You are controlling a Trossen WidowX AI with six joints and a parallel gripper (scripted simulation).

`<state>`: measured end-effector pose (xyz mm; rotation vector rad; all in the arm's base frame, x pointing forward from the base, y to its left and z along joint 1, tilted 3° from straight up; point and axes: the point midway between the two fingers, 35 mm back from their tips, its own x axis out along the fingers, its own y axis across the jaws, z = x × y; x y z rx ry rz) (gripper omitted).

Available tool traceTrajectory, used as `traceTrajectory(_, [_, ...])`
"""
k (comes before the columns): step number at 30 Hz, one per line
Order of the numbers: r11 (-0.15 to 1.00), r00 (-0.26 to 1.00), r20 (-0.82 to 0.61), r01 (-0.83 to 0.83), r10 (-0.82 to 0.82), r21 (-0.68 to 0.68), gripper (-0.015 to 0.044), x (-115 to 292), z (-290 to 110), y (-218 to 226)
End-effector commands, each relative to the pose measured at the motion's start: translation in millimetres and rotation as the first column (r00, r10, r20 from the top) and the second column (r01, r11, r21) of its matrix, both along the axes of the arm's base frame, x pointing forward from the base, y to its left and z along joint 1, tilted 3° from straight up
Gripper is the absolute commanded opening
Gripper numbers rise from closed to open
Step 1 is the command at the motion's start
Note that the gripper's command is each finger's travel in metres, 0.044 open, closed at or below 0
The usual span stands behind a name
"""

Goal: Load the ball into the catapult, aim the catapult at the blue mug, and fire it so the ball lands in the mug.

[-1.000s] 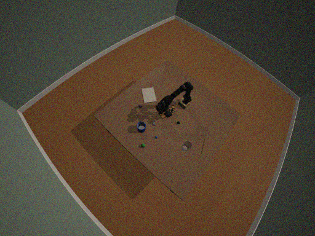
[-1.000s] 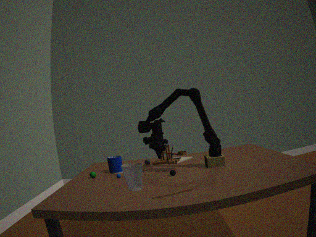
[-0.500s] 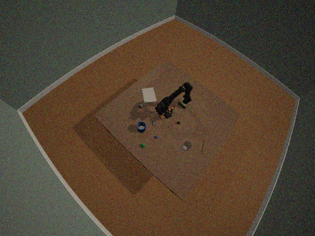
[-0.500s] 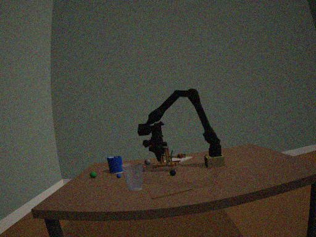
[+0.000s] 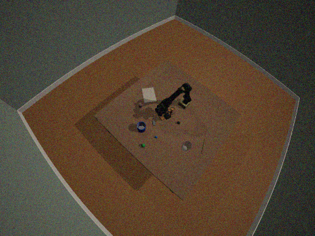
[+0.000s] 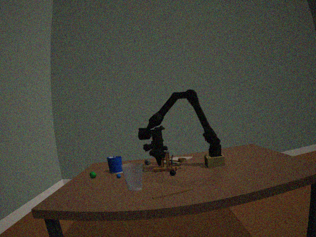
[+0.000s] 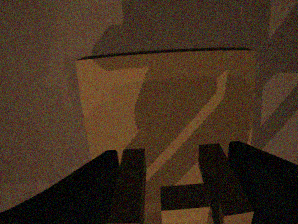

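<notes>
Dim room, grey-green walls, orange floor, and a brown table [image 6: 216, 191] carrying everything. Clamped on the wooden catapult [image 6: 165, 166], the gripper [image 6: 158, 160], fingers pressed against a timber piece of the frame in the wrist view, jaws stalled part-way shut with wood between them. Judged to be the aiming step: turning the frame toward the blue mug [image 6: 115, 164].

Off to the side of the gripper away from the arm's base, near but apart: that mug, upright. Beyond it, a green ball [image 6: 92, 174] and a small blue ball [image 6: 118, 176]. Just beside the gripper, near the catapult's front, a dark ball [image 6: 173, 173] on the table; another greyish ball [image 6: 147, 162] close on the mug side. Nearer the exterior camera, a clear tumbler [image 6: 133, 179]. Impossible to tell whether any ball already lies in the cup of the throwing arm: too dark, too small.

Risks from here:
- Slipping grip on the angled timber, leaving the frame skewed short of the mug line.
- Tipping rather than turning, if lifted unevenly.
- Knocking the dark ball away during the swing, given how close it lies.
- Tripping the throwing arm early by squeezing the wrong member.
- Aiming at the tumbler by mistake, since it stands on roughly the same side.
</notes>
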<state>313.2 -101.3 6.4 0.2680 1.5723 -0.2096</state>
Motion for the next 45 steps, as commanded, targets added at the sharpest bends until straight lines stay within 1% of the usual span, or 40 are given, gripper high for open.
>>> traceTrajectory(1, [1.000,1.000,0.005,0.000,0.000,0.001,0.0000,0.2,-3.6,0.6])
traceTrajectory(7, [1.000,1.000,0.000,0.000,0.000,0.000,0.0000,-0.2,-1.6,0.1])
traceTrajectory(20, [1.000,1.000,0.000,0.000,0.000,0.000,0.0341,-0.2,-1.6,0.1])
traceTrajectory(22, [1.000,1.000,0.000,0.000,0.000,0.000,0.0394,1.5,8.6,-0.8])
traceTrajectory(24, [1.000,1.000,0.000,0.000,0.000,0.000,0.0440,4.1,38.7,-2.9])
traceTrajectory(27, [1.000,1.000,-0.001,0.000,0.000,0.001,0.0440,1.9,87.3,-3.9])
traceTrajectory(29, [1.000,1.000,-0.001,0.000,0.000,0.001,0.0440,0.3,98.2,-3.7])
traceTrajectory(30, [1.000,1.000,-0.001,0.000,0.000,0.001,0.0440,0.3,98.2,-3.7])
traceTrajectory(31, [1.000,1.000,0.006,0.006,-0.006,-0.002,0.0440,3.6,85.4,-4.4])
traceTrajectory(38, [1.000,1.000,0.005,0.004,-0.004,0.000,0.0440,-1.7,91.8,-3.1])
traceTrajectory(42, [1.000,1.000,0.005,0.004,-0.004,0.000,0.0440,-1.9,50.0,-1.4])
traceTrajectory(45, [1.000,1.000,0.005,0.004,-0.004,0.000,0.0440,-2.1,47.4,-1.3])
